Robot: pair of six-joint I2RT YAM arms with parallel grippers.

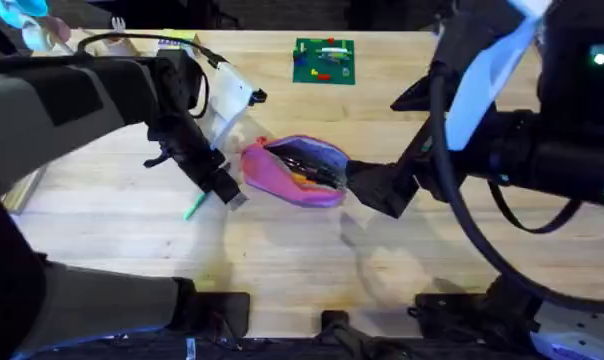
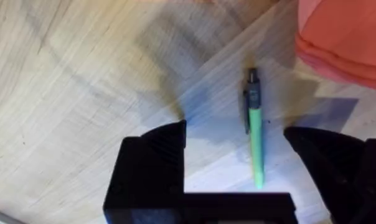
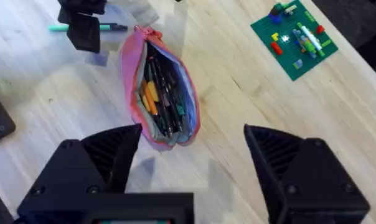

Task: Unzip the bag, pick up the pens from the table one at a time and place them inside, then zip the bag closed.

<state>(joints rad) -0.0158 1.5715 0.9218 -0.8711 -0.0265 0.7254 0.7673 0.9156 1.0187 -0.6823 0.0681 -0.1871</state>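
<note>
The pink bag (image 1: pixel 282 178) lies unzipped mid-table, its mouth (image 3: pixel 166 93) gaping with several dark and orange pens inside. A green pen (image 2: pixel 255 140) with a dark clip end lies flat on the wooden table (image 1: pixel 282 260), just left of the bag (image 2: pixel 343 37). My left gripper (image 2: pixel 238 143) is open and hangs low over that pen, one finger (image 2: pixel 166 140) on each side of it, not touching. In the overhead view the left gripper (image 1: pixel 225 190) covers most of the pen (image 1: pixel 194 208). My right gripper (image 3: pixel 191 146) is open by the bag's right end (image 1: pixel 380 190), holding nothing.
A small green board (image 1: pixel 324 60) with coloured pieces sits at the back of the table (image 3: pixel 294 37). Both arms crowd the middle, the left one stretching in large from the left edge. Bare wood spreads in front of the bag.
</note>
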